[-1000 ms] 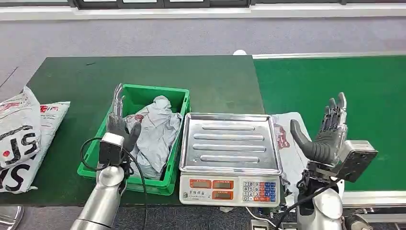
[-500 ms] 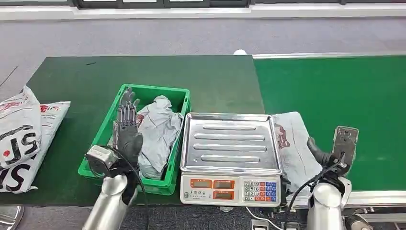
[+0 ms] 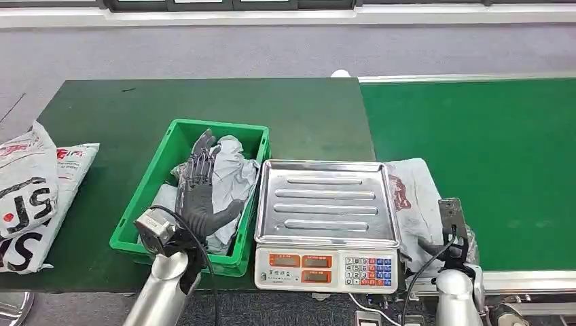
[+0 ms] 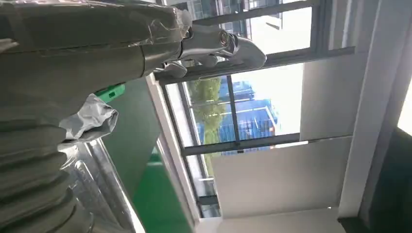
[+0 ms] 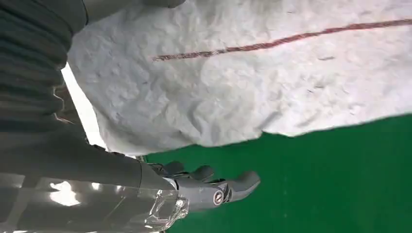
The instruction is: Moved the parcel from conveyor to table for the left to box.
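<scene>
1. The parcel (image 3: 416, 204) lay at centre right of the head view, on the seam where the conveyor (image 3: 475, 136) met the counter (image 3: 102, 115), just right of the scale (image 3: 326, 224); I judged the carry across barely begun.
2. The green crate (image 3: 146, 197) at centre left already held grey bags.
3. My left hand (image 3: 200, 193) hung above those bags, fingers spread, gripping nothing.
4. My right hand (image 3: 452, 238) sat low beside the parcel's near edge; whether it gripped, I couldn't tell.
5. Next, it needed a firm hold on the parcel.
</scene>
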Tool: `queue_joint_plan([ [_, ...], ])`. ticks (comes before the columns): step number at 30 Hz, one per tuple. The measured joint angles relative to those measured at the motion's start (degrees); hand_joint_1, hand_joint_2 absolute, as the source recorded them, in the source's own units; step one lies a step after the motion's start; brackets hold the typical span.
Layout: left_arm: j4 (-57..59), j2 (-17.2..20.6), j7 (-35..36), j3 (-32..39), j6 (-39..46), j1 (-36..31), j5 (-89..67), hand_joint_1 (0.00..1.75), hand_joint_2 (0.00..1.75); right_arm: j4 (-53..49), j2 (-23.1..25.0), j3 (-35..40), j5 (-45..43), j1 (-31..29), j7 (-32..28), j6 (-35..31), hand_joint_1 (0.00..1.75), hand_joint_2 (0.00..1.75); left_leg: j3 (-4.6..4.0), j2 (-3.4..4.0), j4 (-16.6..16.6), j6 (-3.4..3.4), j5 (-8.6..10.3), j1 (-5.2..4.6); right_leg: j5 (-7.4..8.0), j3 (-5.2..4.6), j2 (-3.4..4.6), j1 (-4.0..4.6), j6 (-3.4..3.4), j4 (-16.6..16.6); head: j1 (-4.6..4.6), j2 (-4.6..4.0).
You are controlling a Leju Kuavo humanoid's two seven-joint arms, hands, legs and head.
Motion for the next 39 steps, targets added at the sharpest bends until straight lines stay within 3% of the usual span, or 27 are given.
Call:
queue_joint_plan([
  [18, 0.06, 0.00, 1.20, -0.35, 0.48, -0.08, -1.47, 0.00, 1.75, 3.50, -0.98, 0.00, 2.84, -0.21, 2.70, 3.40, 0.00, 1.75, -0.01, 0.00, 0.02, 0.00, 0.00, -0.01, 0.01, 0.00, 0.00, -0.02, 0.01, 0.00, 0.00, 0.00],
  [19, 0.15, 0.00, 1.51, -0.33, 0.57, -0.17, -1.47, 0.00, 1.75, 3.94, -1.14, 0.00, 3.31, -0.44, 2.80, 4.73, 0.31, 1.75, -0.01, 0.00, 0.02, 0.00, 0.00, -0.01, 0.01, 0.00, 0.00, -0.02, 0.01, 0.00, 0.00, 0.00],
  [20, 0.26, 0.00, 1.66, -0.35, 0.59, -0.25, -1.45, 0.00, 1.75, 4.35, -1.25, 0.00, 3.72, -0.62, 2.76, 5.95, 1.75, 1.75, 0.00, 0.01, 0.02, 0.00, 0.00, -0.01, 0.01, 0.00, 0.00, -0.02, 0.01, 0.00, 0.00, 0.00],
  [24, 1.03, -0.07, 2.12, -0.35, 0.59, -1.06, -1.14, 0.00, 1.75, 7.28, -1.42, 0.02, 5.47, -1.54, 1.19, 9.38, 1.75, 1.75, 0.02, 0.01, 0.02, 0.00, 0.00, 0.01, 0.01, 0.06, 0.01, 0.00, 0.01, 0.00, 0.00, 0.00],
  [39, 1.60, -0.07, 4.09, -0.33, 2.01, -0.92, -1.18, 0.00, 1.75, 10.34, -1.99, 2.82, 2.30, -4.04, -5.33, 12.24, 1.75, 1.75, 0.14, 0.28, 0.06, 0.01, 0.03, 0.02, 0.19, 0.12, 0.23, 0.13, -0.01, -0.01, 0.00, 0.00],
])
